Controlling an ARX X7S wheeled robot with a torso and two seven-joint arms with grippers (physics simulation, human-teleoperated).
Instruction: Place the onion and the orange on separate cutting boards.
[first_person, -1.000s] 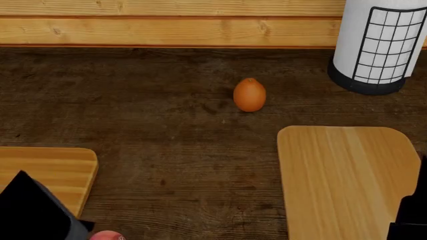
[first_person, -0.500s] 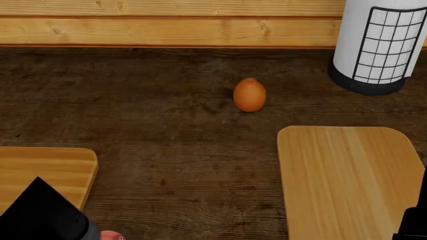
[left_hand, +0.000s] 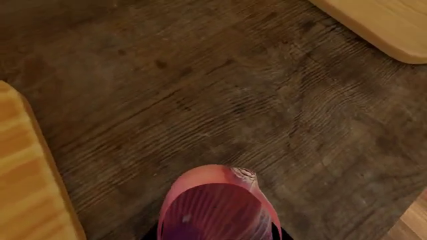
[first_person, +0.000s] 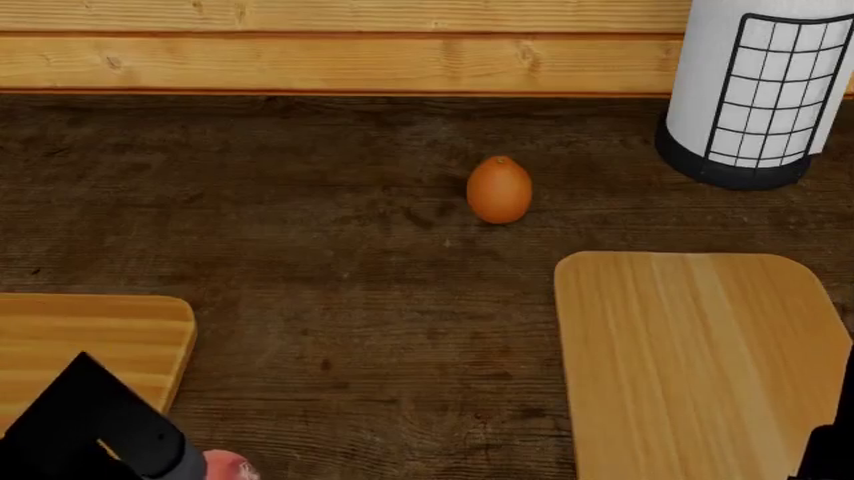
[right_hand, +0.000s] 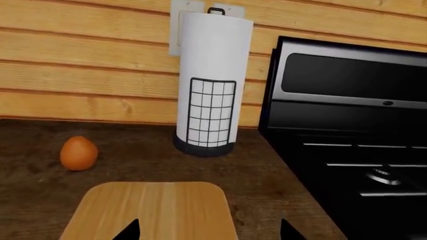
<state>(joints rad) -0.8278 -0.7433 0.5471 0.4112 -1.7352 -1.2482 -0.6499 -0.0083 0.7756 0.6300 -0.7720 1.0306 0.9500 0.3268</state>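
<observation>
The pinkish-purple onion (left_hand: 215, 205) sits between the dark jaws of my left gripper (left_hand: 217, 234), which is shut on it over the dark wooden counter. In the head view only a sliver of the onion (first_person: 230, 466) shows at the bottom edge, beside my left arm (first_person: 94, 430). The orange (first_person: 499, 190) lies on the counter in the middle, far from both grippers; it also shows in the right wrist view (right_hand: 79, 153). The golden striped cutting board (first_person: 80, 335) lies at the left, the pale tan cutting board (first_person: 694, 360) at the right. My right gripper (right_hand: 210, 232) is open and empty over the pale board (right_hand: 150, 210).
A white paper towel roll in a black wire holder (first_person: 761, 90) stands at the back right. A wooden plank wall (first_person: 334, 50) runs along the back. A black stove (right_hand: 347, 125) lies right of the counter.
My left arm has moved a little to the right and further into the head view, with the onion moving with it. My right arm has sunk slightly at the right edge.
</observation>
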